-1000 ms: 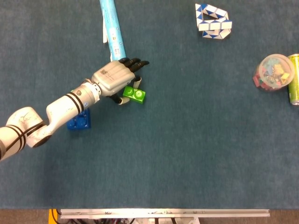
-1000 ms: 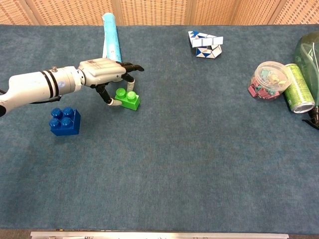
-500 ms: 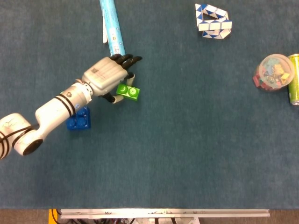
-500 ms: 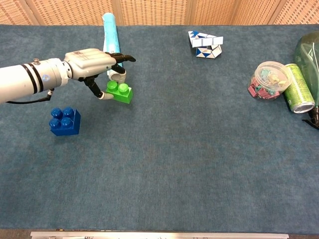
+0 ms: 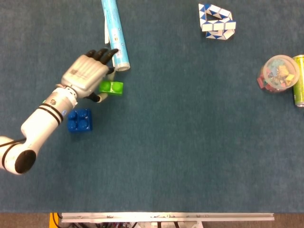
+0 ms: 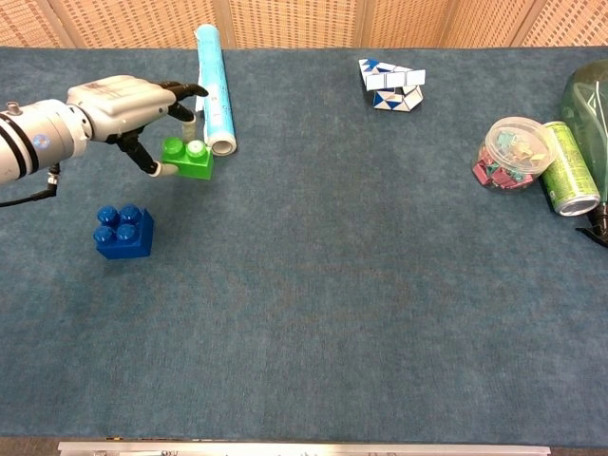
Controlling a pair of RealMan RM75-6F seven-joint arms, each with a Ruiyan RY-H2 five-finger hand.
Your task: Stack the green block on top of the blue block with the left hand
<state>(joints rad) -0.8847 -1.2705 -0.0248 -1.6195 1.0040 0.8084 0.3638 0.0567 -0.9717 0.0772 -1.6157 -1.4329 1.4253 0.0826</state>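
Note:
My left hand [image 5: 86, 74] [image 6: 123, 103] pinches the green block [image 5: 111, 88] [image 6: 187, 159] between thumb and a finger and holds it lifted above the carpet. The block hangs up and to the right of the blue block [image 5: 79, 120] [image 6: 123, 231], which sits alone on the blue carpet below my forearm. The other fingers reach toward the end of a light-blue tube [image 5: 114, 32] [image 6: 213, 82]. My right hand shows in neither view.
The light-blue tube lies just behind the held block, close to my fingers. At the far side lies a blue-and-white snake puzzle [image 5: 216, 22] [image 6: 391, 85]. At the right stand a clear tub of small pieces [image 5: 278, 73] [image 6: 513, 152] and a green can [image 5: 299, 80] [image 6: 567, 169].
My left hand has lifted the green block off the carpet and carried it left and slightly back, toward the tube's end. The blue block has not moved.

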